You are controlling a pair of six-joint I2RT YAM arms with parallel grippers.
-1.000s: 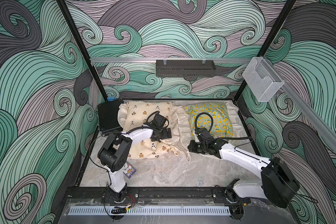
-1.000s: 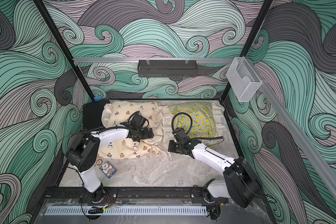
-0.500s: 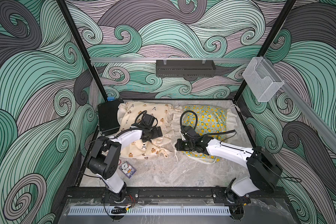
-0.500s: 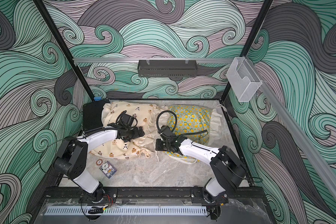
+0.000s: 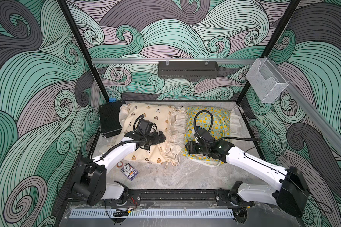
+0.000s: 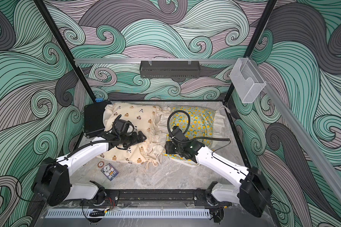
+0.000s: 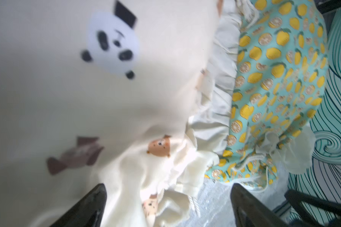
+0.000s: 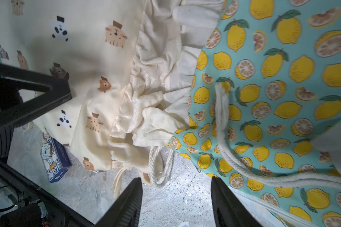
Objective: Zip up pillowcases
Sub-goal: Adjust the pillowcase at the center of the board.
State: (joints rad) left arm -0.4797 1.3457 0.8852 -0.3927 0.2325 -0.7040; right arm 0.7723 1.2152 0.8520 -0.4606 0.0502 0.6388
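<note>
Since 1 second ago the lemon pillowcase (image 5: 219, 119) has had its near edge drawn toward the front of the desk (image 5: 185, 176), and the right tool (image 8: 175, 204) has gone from pinched shut to jaws apart. The left arm has shifted slightly toward the near side of the cream bear-print pillowcase (image 5: 156, 118).

The 2 pillowcases lie side by side at the back of the desk, their ruffles touching, the cream one partly over a black box (image 5: 108, 121).

The likely risk is a wrong grab. Where the 2 cases meet, ruffles, tie strings and a white cord (image 8: 222, 118) are bunched together, and no zip pull shows clearly. A tool closing there could catch trim or cord and drag the whole case instead of running the zip.

The right tool is partly open and holds nothing. It sits over the lemon case's near corner.

The left tool (image 7: 169, 206) is spread wide above the cream case's ruffled corner and grips nothing. Whether its fingers (image 7: 95, 206) touch the fabric cannot be told.
</note>
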